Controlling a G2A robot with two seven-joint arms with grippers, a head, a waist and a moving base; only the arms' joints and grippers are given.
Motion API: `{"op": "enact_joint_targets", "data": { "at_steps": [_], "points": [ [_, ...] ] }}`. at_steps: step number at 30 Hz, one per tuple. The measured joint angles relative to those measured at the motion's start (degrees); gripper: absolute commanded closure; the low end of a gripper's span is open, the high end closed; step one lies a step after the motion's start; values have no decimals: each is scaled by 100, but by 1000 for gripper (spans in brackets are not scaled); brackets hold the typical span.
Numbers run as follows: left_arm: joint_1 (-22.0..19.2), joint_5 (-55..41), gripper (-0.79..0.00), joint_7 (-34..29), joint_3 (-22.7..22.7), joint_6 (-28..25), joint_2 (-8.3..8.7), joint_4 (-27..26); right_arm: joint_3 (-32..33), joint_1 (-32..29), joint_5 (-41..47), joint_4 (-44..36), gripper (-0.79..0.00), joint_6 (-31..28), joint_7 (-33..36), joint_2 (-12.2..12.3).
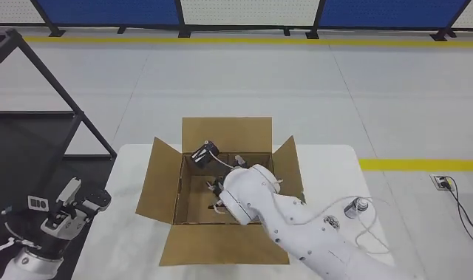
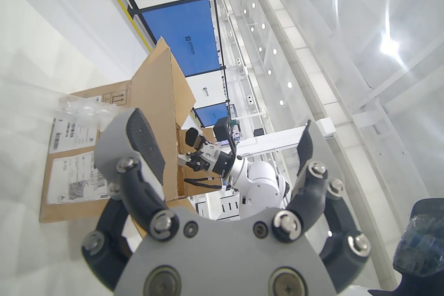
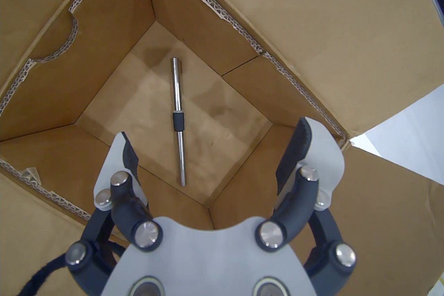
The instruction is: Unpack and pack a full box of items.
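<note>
Above box (image 3: 180, 16), right jaws wide; empty

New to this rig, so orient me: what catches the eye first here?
The open cardboard box on the white table, with the right gripper open over it. On the box floor lies a metal rod with a black collar, below that gripper. The left gripper, also open, sits off to the box's side.
</note>
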Motion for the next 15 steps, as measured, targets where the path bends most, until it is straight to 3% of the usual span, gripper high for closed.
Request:
{"op": "enact_joint_targets", "data": {
  "at_steps": [15],
  "points": [
    [17, 117, -785, 67, 108, 82, -3, -37, 12, -71, 82, 20, -785, -120, -101, -1]
  ]
}}
